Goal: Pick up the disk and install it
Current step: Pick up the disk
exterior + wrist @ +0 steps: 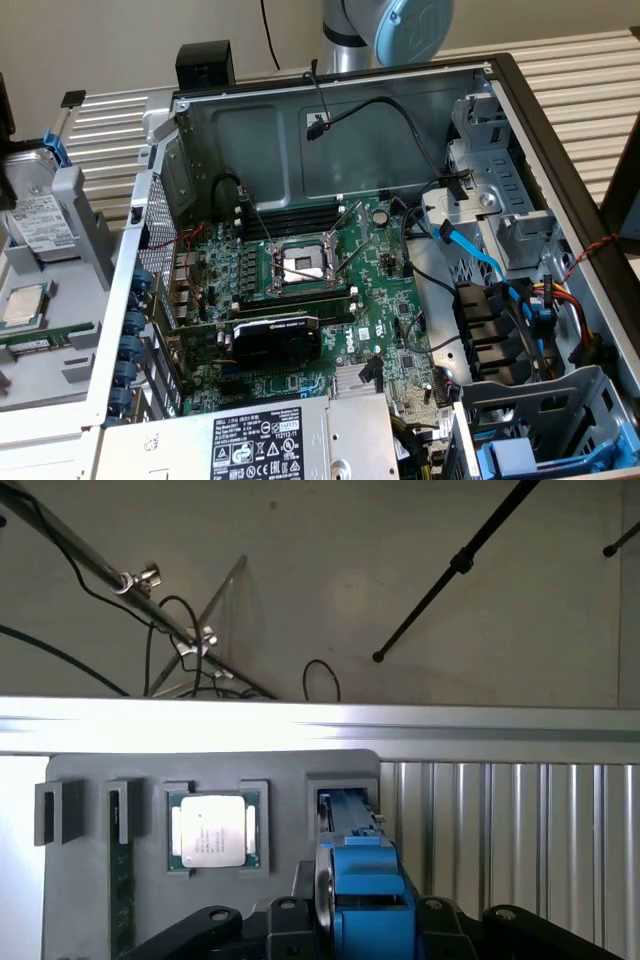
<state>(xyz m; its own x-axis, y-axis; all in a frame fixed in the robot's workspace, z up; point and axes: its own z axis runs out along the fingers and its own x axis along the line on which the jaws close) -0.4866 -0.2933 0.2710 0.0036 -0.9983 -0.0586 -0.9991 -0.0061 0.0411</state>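
- At the nine o'clock edge of the exterior view, outside the open computer case (330, 150), the grey holder (85, 220) stood on the slatted table (110, 130).
- The disk (38, 215) stood on edge in a slot of that holder, its white label facing outward and its blue carrier frame uppermost.
- The gripper (367, 920) sat directly over the disk (365, 880). In the wrist view its black fingers (300, 920) lay against both sides of the blue frame with no gap visible, so the hand was grasping the disk.
- The disk had not left the holder (280, 770); its far end was seated in the slot.
- The processor chip (22, 305) lay flat in its own recess, at six o'clock from the disk in the exterior view. In the wrist view the chip (213, 830) was one recess away from the disk.
- A green memory module (120, 880) occupied a narrow slot beyond the chip.
- Inside the case, the black graphics card (275, 335) sat at six o'clock from the bare processor socket (303, 262).
- The arm's blue-capped joint (405, 25) stood at twelve o'clock, behind the case.
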